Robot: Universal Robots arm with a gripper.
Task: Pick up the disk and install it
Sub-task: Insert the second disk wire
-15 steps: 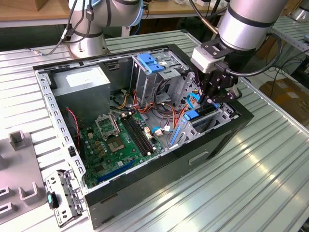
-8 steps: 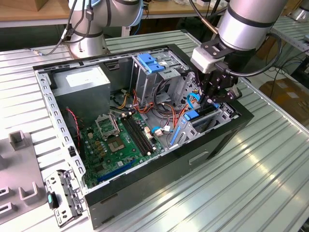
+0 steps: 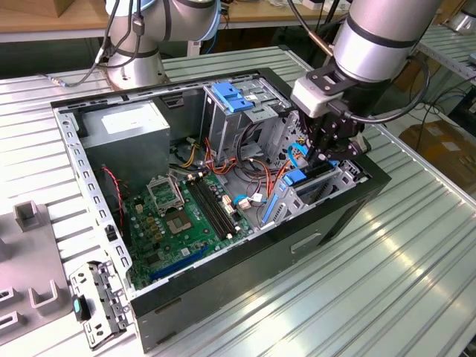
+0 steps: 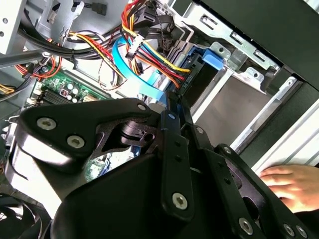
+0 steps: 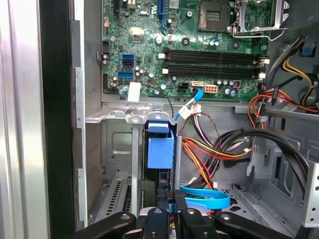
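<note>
The disk [image 5: 160, 153] stands on edge in the drive bay [image 3: 341, 184] at the front corner of the open computer case [image 3: 245, 268], on the exterior view's right. Its blue side rail [image 3: 297, 178] faces up out of the bay. My gripper [image 3: 325, 155] is directly over it, and in the first wrist view the black fingers [image 5: 155, 221] sit close together on the disk's narrow edge. In the second wrist view my gripper [image 4: 172, 119] pinches a thin blue-edged strip. The disk's lower part is hidden inside the bay.
Orange, yellow and blue cables [image 5: 209, 149] crowd the space beside the bay. The green motherboard [image 3: 186, 216], the grey power supply [image 3: 126, 126] and a metal cage with a blue tab [image 3: 230, 97] fill the case. A person's hand [image 4: 291, 184] rests outside the case wall.
</note>
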